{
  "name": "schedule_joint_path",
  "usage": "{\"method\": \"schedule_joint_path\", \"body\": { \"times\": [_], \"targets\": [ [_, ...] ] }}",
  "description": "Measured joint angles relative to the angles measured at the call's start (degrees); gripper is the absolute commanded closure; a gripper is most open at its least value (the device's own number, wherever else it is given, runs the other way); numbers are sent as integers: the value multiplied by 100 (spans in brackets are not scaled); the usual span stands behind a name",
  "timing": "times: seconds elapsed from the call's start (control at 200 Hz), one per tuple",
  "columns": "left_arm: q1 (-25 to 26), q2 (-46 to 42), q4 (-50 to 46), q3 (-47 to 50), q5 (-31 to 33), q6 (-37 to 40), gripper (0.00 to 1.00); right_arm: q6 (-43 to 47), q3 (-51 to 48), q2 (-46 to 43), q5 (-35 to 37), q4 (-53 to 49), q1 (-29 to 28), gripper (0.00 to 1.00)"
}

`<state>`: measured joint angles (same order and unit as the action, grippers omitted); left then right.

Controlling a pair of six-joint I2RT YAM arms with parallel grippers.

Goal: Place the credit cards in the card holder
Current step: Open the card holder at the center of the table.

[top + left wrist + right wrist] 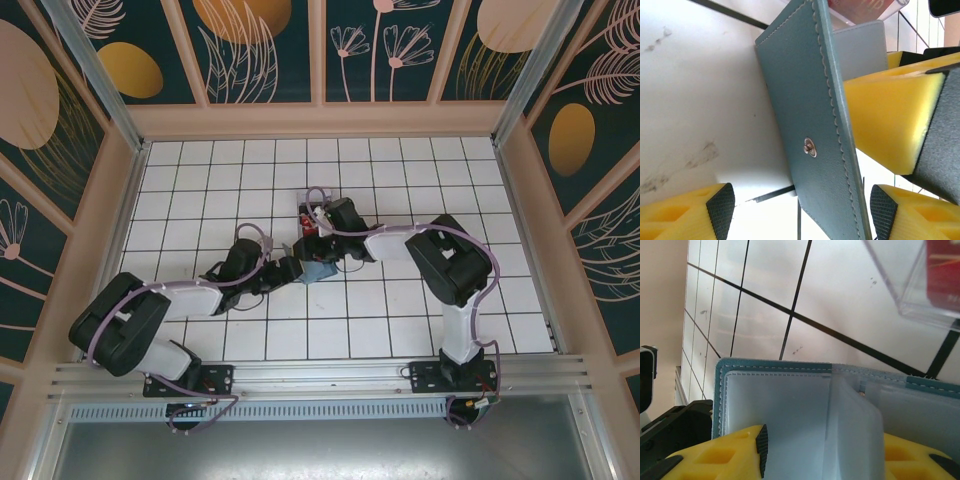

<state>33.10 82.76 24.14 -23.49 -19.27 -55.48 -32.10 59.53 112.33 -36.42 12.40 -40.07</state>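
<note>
Teal card holder stands between left tool's spread fingers.

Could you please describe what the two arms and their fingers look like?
The left arm and right arm both have white links, bulky black joints and a lilac cable running along them. The fingers are yellow blocks with dark pads.

White gridded table, dark lines crisp, evenly lit, a few scuffs up close. All around stand beige-framed walls, dark teal panels with pale flowers and golden ovals. Along the near edge runs an aluminium rail.
</note>
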Motion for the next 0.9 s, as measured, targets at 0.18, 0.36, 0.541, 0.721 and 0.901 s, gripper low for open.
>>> {"method": "schedule_joint_path", "body": {
  "times": [0.18, 0.36, 0.541, 0.721, 0.901],
  "targets": [
    [-369, -546, -118, 273, -179, -256, 26, 0, 2, -42, -9, -197, -66, 54],
    [-962, -1375, -315, 337, -125, -378, 29, 31, 39, -197, 55, -643, -162, 53],
    [-1222, -1445, -313, 369, -140, -461, 30, 177, 334, -328, 299, -1143, -376, 51],
    [-1222, -734, 208, 710, -345, -787, 32, 289, 566, -466, 452, -1379, -546, 51],
    [-1272, -186, 975, 741, -629, -1051, 32, 284, 568, -514, 470, -1484, -658, 50]
  ]
}}
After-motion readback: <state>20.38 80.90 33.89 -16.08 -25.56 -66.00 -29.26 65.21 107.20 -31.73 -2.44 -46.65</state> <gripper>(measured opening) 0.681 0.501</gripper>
